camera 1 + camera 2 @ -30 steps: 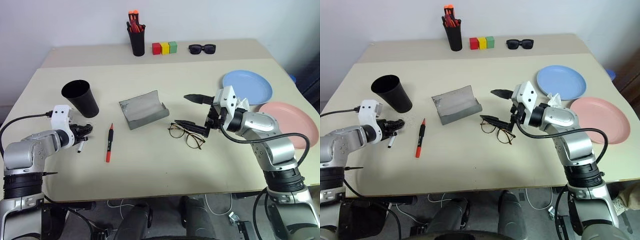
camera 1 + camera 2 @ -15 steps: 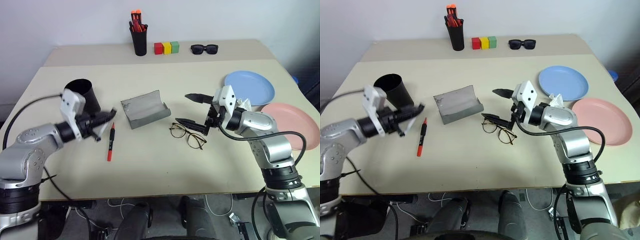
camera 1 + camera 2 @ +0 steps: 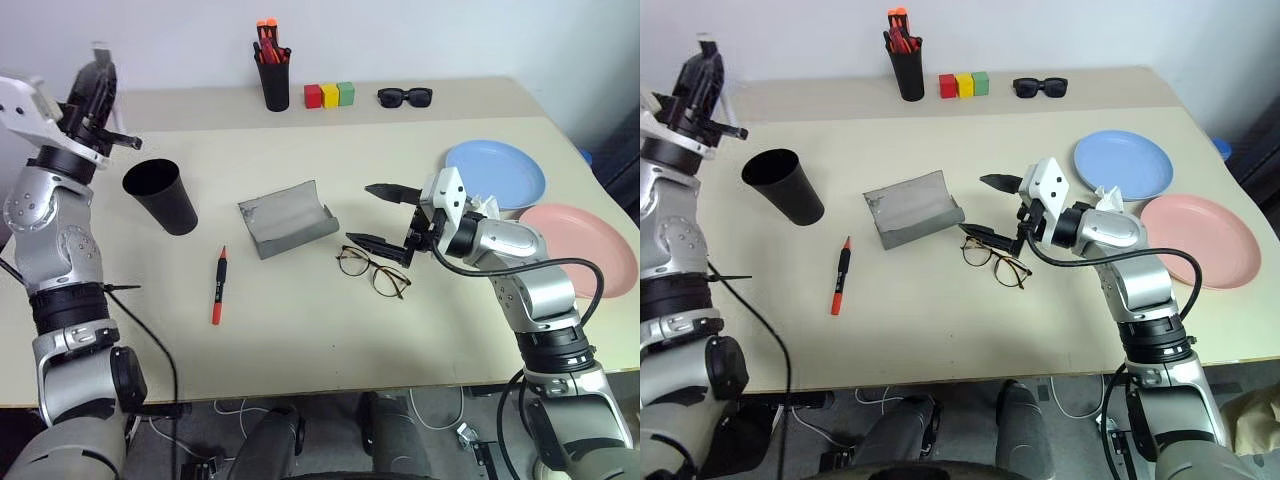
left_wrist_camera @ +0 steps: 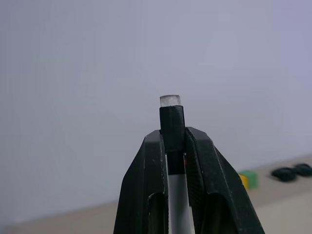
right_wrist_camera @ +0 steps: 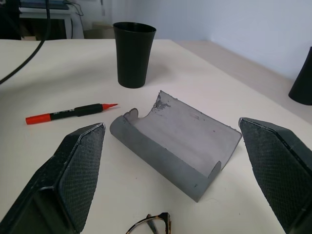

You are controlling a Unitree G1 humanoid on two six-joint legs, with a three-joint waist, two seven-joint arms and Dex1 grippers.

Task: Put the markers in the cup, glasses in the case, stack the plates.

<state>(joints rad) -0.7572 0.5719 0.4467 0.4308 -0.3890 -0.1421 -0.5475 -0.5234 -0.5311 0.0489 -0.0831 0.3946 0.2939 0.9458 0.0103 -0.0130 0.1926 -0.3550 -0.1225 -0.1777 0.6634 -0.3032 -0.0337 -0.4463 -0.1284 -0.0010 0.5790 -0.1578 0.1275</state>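
Near the left edge of the table (image 3: 300, 350), the black cup (image 3: 160, 196) stands upright, and high above it, close to the wall, the left gripper (image 4: 174, 134) is closed on a white marker with a black end (image 4: 172, 127), which it holds pointing up. A red marker (image 3: 218, 285) lies flat on the table in front of the cup, between the cup and the front edge. In the middle of the table the grey case (image 3: 286, 218) lies open, with its hollow side up. Just to the right of the case are the wire-frame glasses (image 3: 374, 271), resting on the table. The right gripper (image 3: 383, 214) hangs just above the glasses with its two black fingers spread wide, holding nothing. By the right edge the light blue plate (image 3: 497, 173) and the salmon pink plate (image 3: 590, 240) lie side by side, not stacked. Along the far edge stand a black pen pot with orange-tipped pens (image 3: 273, 73), three coloured blocks (image 3: 329, 95) and black sunglasses (image 3: 404, 96).
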